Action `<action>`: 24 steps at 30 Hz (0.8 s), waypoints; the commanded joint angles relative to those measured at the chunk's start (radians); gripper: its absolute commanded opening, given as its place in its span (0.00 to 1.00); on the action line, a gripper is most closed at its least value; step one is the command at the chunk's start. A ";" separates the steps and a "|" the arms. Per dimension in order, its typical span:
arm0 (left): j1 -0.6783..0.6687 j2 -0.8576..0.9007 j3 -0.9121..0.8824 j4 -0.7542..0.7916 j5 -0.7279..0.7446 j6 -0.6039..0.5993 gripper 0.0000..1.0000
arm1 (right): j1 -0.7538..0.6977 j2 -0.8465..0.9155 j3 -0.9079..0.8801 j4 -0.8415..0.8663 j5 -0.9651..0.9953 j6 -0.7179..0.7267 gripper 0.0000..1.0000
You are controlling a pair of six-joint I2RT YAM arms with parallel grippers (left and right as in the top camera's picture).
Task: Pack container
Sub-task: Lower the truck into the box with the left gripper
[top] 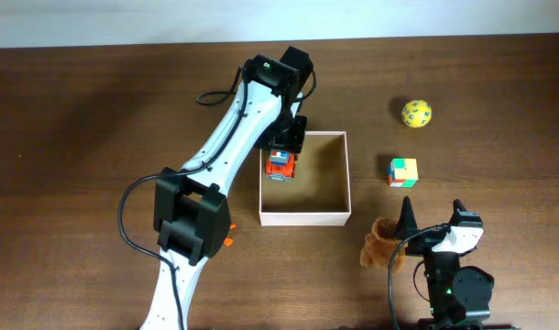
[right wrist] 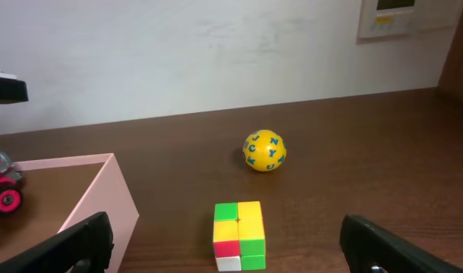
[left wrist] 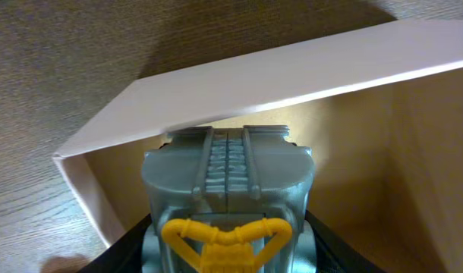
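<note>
The container (top: pixel 305 218) sits on the dark wood-grain bench (top: pixel 96 119), a square, shallow cardboard box, white outside, matt tan inside; I judge it light and fairly stiff, with thin walls that would flex if squeezed and a flat base that would slide on the smooth bench if nudged; the best hold would be a pinch over the top edge of one wall, near a corner where the card is stiffest.

The left end effector (top: pixel 281 156) hangs over the container's left wall, clamped on a toy vehicle (top: pixel 280 166) of hard ribbed grey plastic with a yellow bar and red parts; rigid, probably slick.

The right end effector (top: pixel 435 220) is below and right of the container, fingers spread wide and holding nothing; a brown plush toy (top: pixel 381 241) lies just beside it, soft and compressible.

Right of the container stands a blocky multicoloured puzzle cube (top: pixel 403 171); beyond it is a yellow lettered ball (top: pixel 416 113), liable to roll.
</note>
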 commanded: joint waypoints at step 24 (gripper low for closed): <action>-0.026 0.023 -0.001 0.025 -0.055 -0.032 0.39 | -0.006 -0.010 -0.009 -0.001 -0.002 0.003 0.99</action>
